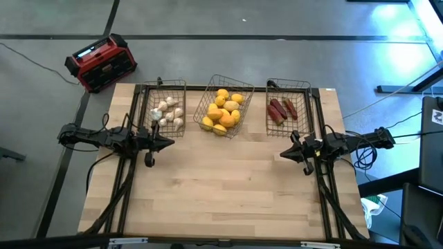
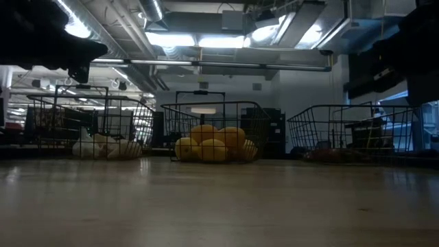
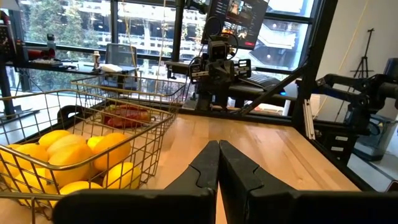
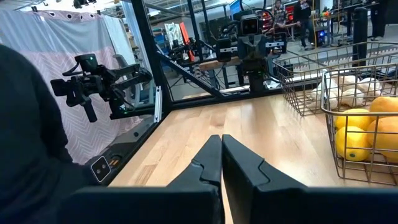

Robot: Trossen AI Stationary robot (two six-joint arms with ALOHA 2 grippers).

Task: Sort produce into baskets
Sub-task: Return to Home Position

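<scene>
Both my left gripper and right gripper are clenched empty. The garlic basket sits just beside the left one; I reckon a careless swing could clip it.

Three baskets hold produce on the table.

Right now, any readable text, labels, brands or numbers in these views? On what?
No text reads clearly in any view.
Red-and-black box: lit panel on top, too small to read.
Monitor beyond the table: screen content too blurred to read.
White sticker low beside the table edge: a mark, no legible letters.
</scene>
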